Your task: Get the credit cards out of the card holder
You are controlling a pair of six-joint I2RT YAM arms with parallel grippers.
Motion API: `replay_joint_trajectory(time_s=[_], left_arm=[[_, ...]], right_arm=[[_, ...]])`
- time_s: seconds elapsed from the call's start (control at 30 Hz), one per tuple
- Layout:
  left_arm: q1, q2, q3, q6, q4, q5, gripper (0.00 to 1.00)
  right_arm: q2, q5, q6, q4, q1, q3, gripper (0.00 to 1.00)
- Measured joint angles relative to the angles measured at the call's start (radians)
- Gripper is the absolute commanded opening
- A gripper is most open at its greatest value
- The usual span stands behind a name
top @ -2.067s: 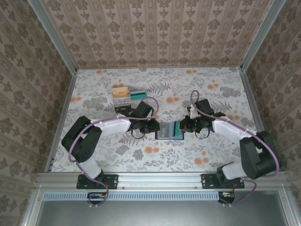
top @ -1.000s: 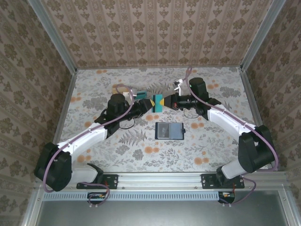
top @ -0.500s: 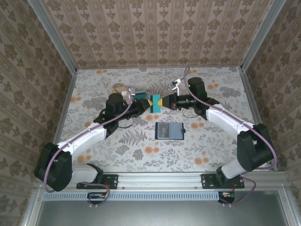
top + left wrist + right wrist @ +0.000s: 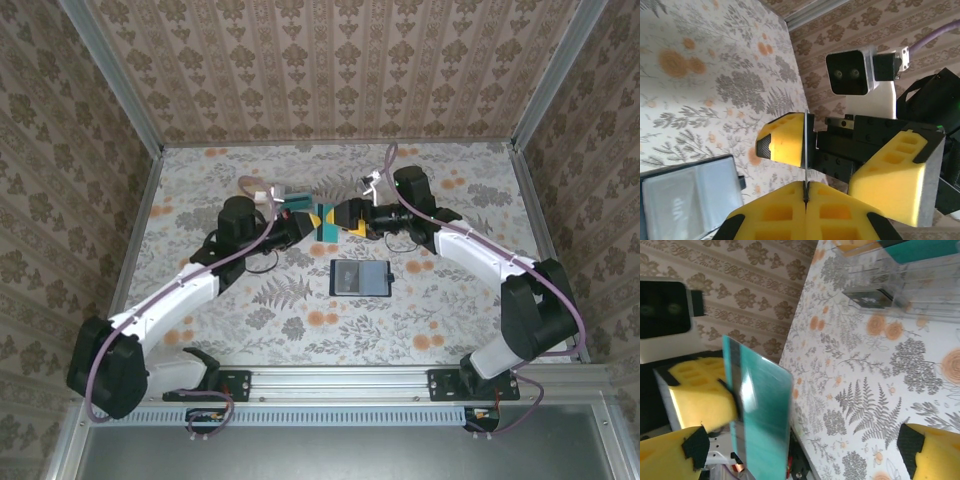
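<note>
l gripper [image 4: 312,221] has its pads pressed together on a teal card [image 4: 323,220], held above the table just beyond the open holder [image 4: 359,277]. r gripper [image 4: 347,215] is spread, one pad beside the card, other well off. card looks thin, stiff, light & slick, so prob best pinched flat on both faces near an edge. l wrist cam gives the card [image 4: 805,150] edge-on, r wrist cam its glossy face [image 4: 762,415] plus a tray [image 4: 900,275] w/ cards.

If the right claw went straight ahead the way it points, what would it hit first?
Probably the teal card, pinched in the left claw directly ahead of the right claw; depth is unclear.
</note>
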Motion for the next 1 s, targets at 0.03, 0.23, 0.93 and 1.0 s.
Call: replay_joint_trajectory(time_s=[0.03, 0.23, 0.93, 1.0], left_arm=[[0.008, -0.009, 0.028, 0.046, -0.064, -0.005, 0.0], [0.039, -0.047, 0.215, 0.367, -0.407, -0.115, 0.0], [0.053, 0.027, 0.314, 1.661, -0.689, -0.544, 0.0], [0.066, 0.059, 0.314, 1.728, -0.686, -0.536, 0.0]], right_arm=[[-0.006, 0.012, -0.005, -0.012, -0.003, 0.0, 1.0], [-0.066, 0.09, -0.047, -0.079, -0.012, 0.0, 1.0], [-0.219, 0.253, -0.099, -0.202, -0.04, -0.006, 1.0], [-0.225, 0.259, -0.099, -0.211, -0.042, -0.006, 1.0]])
